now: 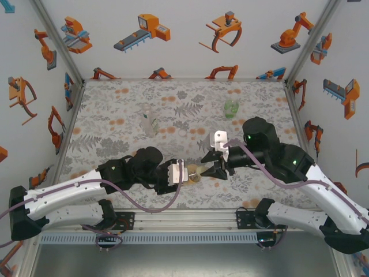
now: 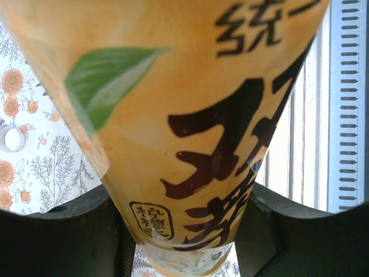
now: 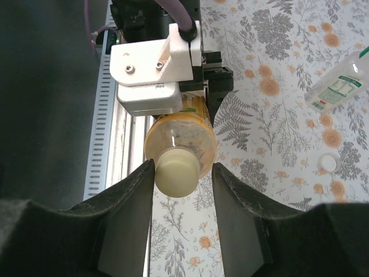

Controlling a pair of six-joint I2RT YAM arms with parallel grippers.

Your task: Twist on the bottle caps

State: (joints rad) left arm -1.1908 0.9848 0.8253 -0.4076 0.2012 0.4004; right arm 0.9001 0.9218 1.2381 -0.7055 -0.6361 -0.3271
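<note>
With the left fingers [image 2: 57,236] clamping the bottle [image 2: 190,133] at lower centre and the right fingers [image 3: 127,213] loose around its cap [image 3: 176,173], a turn may slip or cross-thread.

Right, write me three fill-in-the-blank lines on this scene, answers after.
The left gripper holds the amber bottle; the cap on it is pale ____.
The right gripper's jaws flank that bottle's ____.
The white cap lies loose on the ____.
Answers: yellow; cap; table.
</note>
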